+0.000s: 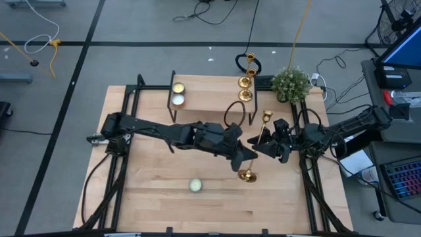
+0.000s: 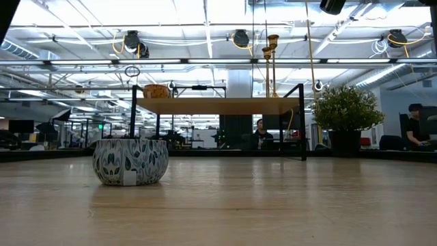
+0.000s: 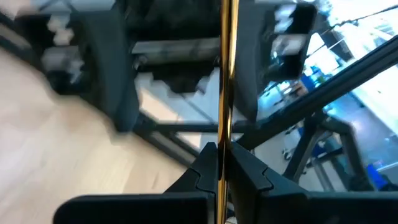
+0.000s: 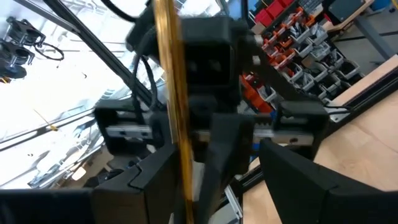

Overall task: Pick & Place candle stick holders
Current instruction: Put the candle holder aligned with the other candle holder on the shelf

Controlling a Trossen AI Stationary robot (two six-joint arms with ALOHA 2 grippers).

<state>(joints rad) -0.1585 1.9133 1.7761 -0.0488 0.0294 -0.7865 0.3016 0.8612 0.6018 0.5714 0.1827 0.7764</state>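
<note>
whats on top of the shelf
On the shelf: two tealights at its left end, two candlesticks at its right. The low view shows little of its top.

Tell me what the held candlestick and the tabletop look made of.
Candlestick, pinched at the stem by the left end effector: likely polished brass or gold-plated metal, given its mirror-like sheen. Tabletop: pale wood with visible plank seams, matte.

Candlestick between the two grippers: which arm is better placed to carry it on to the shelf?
Left, probably. The left gripper is already shut on the stem of the candlestick. The right gripper is open, its fingers only straddling the stem, so it would have to close first.
</note>
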